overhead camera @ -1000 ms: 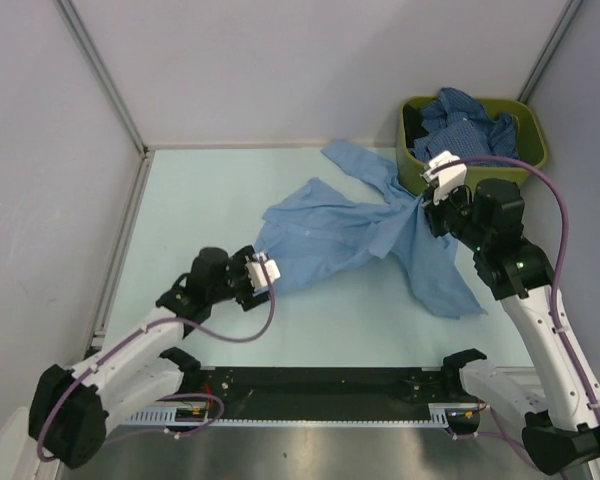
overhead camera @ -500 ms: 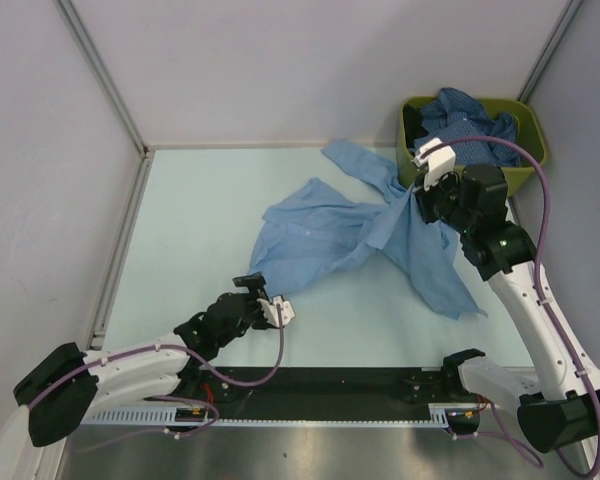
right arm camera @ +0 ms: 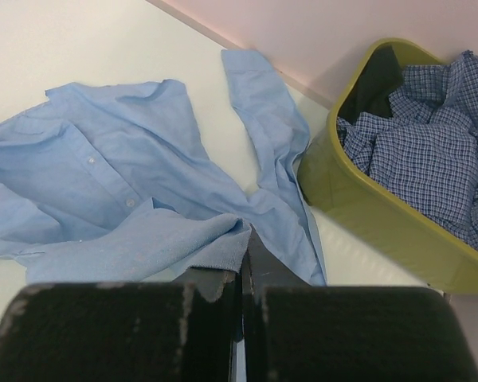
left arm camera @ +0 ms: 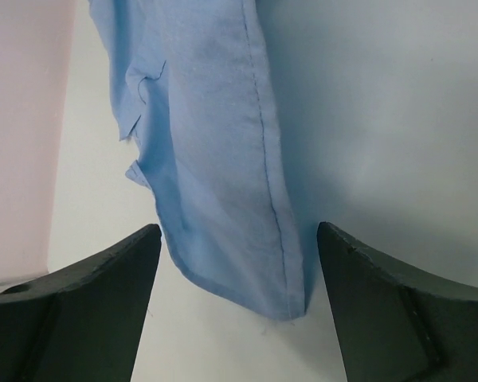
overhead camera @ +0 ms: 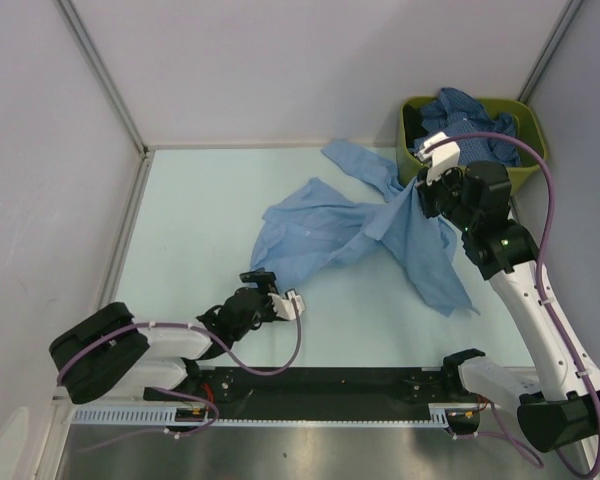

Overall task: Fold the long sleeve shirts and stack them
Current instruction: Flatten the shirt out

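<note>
Diagonally, light blue shirt [overhead camera: 325, 230] stretches toward olive bin [right arm camera: 374, 223].

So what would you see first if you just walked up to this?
A big light blue shirt lies crumpled across the middle of the table, and the right pincer is shut on a bunch of its cloth, holding it up beside the olive-green bin. That bin, in the far right corner, is stuffed with darker checked shirts. The left pincer hangs open at the shirt's near edge.
</note>
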Action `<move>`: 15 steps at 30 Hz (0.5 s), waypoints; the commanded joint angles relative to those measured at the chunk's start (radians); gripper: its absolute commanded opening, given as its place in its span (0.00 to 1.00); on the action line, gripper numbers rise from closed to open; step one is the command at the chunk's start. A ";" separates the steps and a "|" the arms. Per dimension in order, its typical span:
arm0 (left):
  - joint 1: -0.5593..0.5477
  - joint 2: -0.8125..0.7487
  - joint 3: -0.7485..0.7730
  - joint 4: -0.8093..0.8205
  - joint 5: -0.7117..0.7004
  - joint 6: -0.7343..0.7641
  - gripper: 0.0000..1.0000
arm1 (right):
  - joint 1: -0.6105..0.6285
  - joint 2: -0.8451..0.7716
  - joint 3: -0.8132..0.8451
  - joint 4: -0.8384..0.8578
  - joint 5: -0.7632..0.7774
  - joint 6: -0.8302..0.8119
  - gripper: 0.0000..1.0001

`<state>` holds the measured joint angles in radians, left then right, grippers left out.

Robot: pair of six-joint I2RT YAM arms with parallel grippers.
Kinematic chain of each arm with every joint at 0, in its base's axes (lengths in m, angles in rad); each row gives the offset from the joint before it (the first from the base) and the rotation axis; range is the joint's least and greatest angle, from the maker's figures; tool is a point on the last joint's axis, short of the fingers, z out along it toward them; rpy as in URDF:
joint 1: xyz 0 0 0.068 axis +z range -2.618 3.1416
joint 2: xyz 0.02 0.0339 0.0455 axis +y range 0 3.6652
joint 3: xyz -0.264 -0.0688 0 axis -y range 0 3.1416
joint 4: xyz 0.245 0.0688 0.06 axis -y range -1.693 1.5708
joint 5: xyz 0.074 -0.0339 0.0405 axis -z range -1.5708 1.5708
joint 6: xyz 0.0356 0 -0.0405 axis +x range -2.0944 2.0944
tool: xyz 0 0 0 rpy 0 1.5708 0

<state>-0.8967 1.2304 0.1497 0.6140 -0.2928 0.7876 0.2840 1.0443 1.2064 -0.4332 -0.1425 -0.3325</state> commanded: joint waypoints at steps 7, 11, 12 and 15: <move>0.056 -0.363 0.037 -0.209 0.006 -0.057 0.44 | -0.006 -0.039 0.013 0.074 0.023 -0.003 0.00; 0.108 -0.453 0.126 -0.443 0.101 -0.077 0.00 | -0.014 -0.049 0.010 0.085 0.008 -0.003 0.00; 0.137 -0.456 0.142 -0.470 0.131 -0.080 0.00 | -0.013 -0.049 0.012 0.091 0.003 -0.003 0.00; 0.252 -0.448 0.235 -0.574 0.214 -0.109 0.00 | -0.020 -0.053 0.025 0.100 0.000 -0.003 0.00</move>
<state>-0.7631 0.7750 0.2703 0.2466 -0.2119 0.7284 0.2741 1.0195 1.2064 -0.4168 -0.1387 -0.3332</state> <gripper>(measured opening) 0.006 0.010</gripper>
